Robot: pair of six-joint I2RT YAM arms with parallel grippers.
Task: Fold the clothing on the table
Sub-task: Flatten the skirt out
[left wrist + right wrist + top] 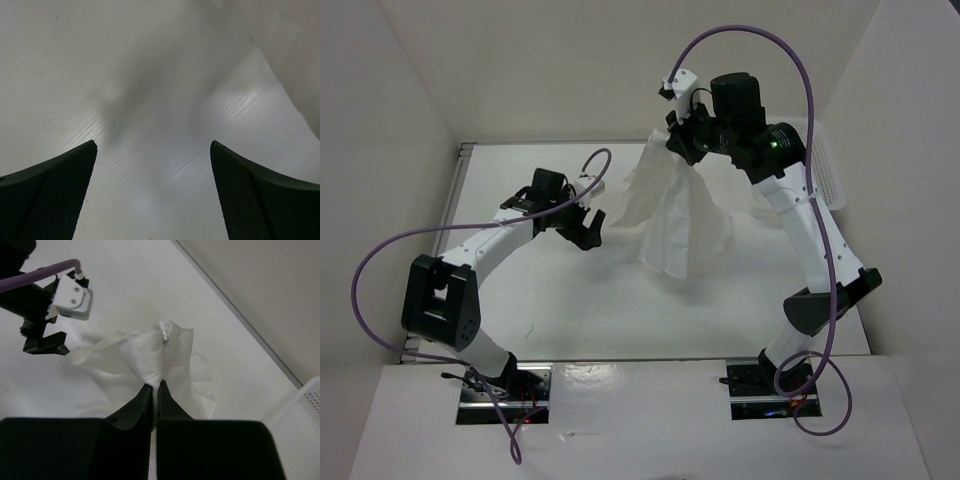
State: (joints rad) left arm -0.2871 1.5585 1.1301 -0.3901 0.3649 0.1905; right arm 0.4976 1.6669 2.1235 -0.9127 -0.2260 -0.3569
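Holding the pleated garment up over the table with right gripper pinched onto its bunched top; best catching a hanging corner with the spread-apart left gripper.

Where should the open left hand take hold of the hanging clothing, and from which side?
The lower left corner of the clothing, approached from its left. The right hand pinches the top, so it hangs fanned out, and that corner faces the open left hand.

Hemmed in by plain white walls along the left, far and right edges of the bench. Lit softly and evenly. White perforated basket at far right corner.
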